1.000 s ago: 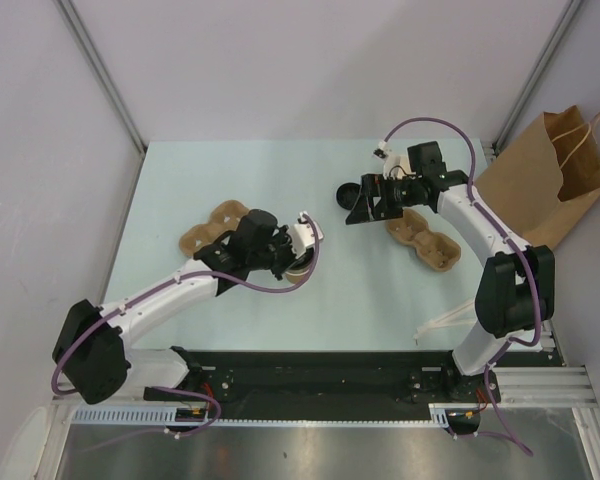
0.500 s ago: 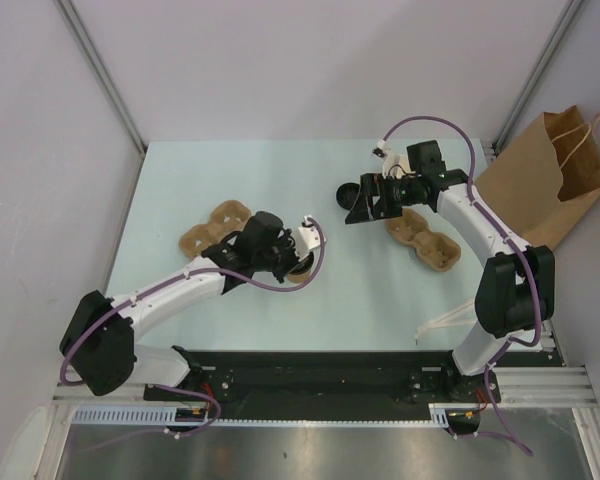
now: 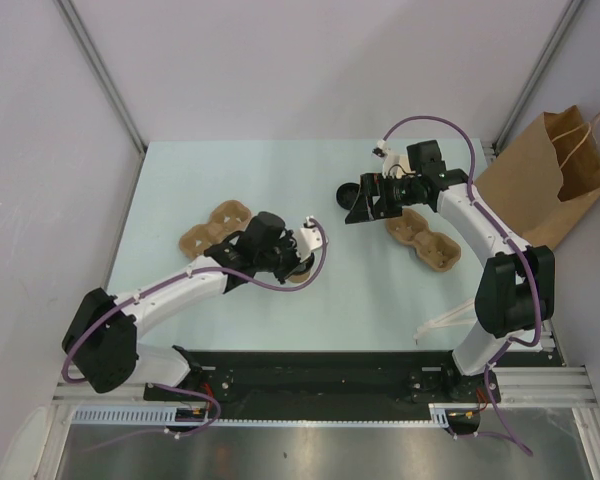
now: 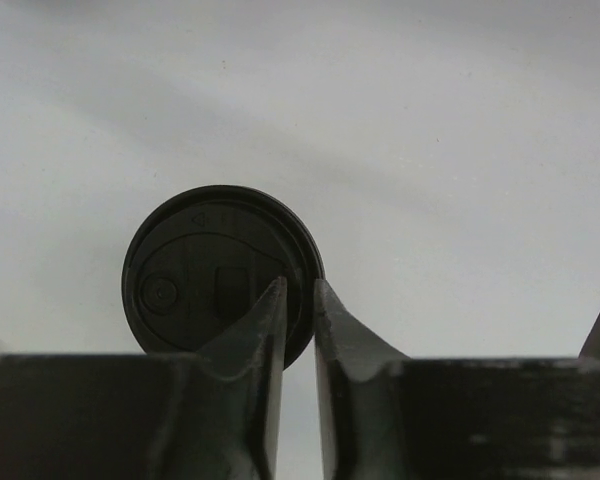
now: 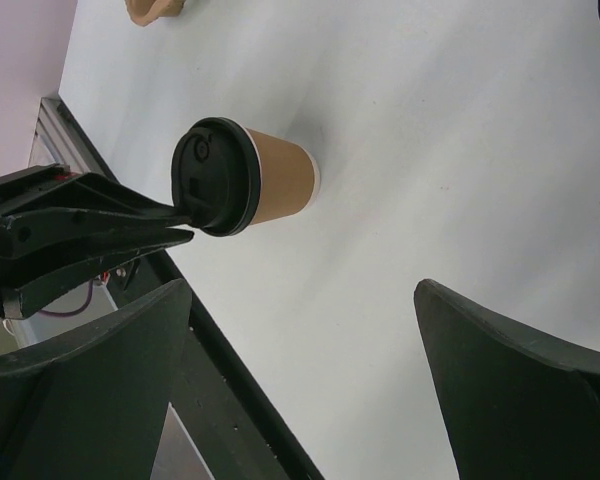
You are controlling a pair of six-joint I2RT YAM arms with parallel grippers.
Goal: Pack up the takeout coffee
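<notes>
The takeout coffee is a tan kraft cup (image 5: 283, 183) standing on the table with a black lid (image 5: 216, 178) on top. It also shows in the top view (image 3: 303, 271), under my left gripper (image 3: 298, 258). In the left wrist view the lid (image 4: 195, 270) is seen from above. My left gripper (image 4: 298, 288) is almost closed, its fingertips over the lid's right part, holding nothing. My right gripper (image 5: 302, 285) is wide open and empty, held above the table's middle (image 3: 356, 208), well apart from the cup.
A second black lid (image 3: 346, 193) lies beside the right gripper. One brown pulp cup tray (image 3: 208, 230) sits left of the cup, and another (image 3: 427, 242) lies under the right arm. A brown paper bag (image 3: 550, 175) stands at the table's right edge.
My left wrist has moved slightly lower over the cup, and its white part still shows. The right arm has not moved.
</notes>
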